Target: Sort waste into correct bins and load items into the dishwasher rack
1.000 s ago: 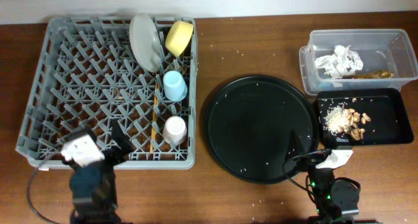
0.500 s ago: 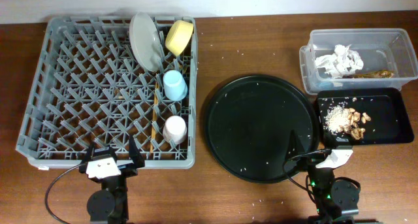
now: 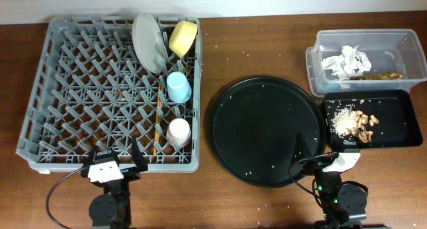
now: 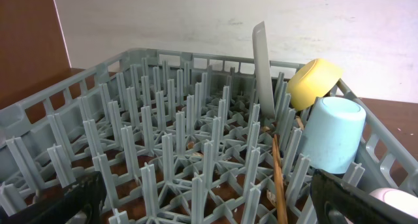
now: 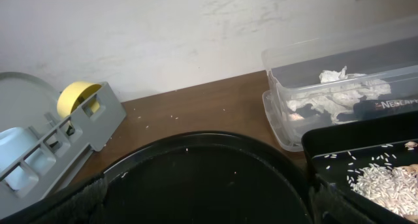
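Brown wooden tabletop (image 3: 220, 55) against a pale wall: the grey dishwasher rack (image 3: 87, 102) sits at the left. The chopsticks (image 3: 157, 115) lie along its right side, long axis running near-to-far, just left of the light blue cup (image 3: 178, 87) and the pink-white cup (image 3: 179, 132). The left end effector (image 3: 115, 159) — fingers spread wide, holding nothing — has come down a little at the rack's near edge since a second ago. The right end effector (image 3: 319, 154), likewise wide and empty, is unchanged at the round black tray (image 3: 263, 132).

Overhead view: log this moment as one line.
rack: plate, bowl, blue cup, pink-white cup, chopsticks; tub: napkins, wrapper; black tray: rice, scraps; left gripper open; right gripper open
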`<action>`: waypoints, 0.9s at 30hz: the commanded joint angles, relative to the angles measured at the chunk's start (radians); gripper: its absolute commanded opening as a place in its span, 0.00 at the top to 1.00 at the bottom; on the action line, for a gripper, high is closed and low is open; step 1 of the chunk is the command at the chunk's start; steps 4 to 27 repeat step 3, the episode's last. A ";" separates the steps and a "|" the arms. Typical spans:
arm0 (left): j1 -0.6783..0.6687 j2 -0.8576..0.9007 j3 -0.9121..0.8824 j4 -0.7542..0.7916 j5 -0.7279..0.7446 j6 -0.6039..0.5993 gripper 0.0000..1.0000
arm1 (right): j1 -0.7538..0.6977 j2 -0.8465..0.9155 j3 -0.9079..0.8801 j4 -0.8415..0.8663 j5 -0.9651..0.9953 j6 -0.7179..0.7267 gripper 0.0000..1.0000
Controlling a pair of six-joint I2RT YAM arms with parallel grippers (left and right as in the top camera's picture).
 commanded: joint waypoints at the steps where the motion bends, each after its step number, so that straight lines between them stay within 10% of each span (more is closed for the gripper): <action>1: -0.004 -0.010 -0.006 0.000 0.011 0.019 0.01 | 0.008 -0.008 -0.007 -0.005 0.013 0.006 0.02; 27: -0.004 -0.010 -0.006 0.000 0.011 0.019 0.01 | 0.008 -0.007 -0.007 -0.005 0.013 0.006 0.02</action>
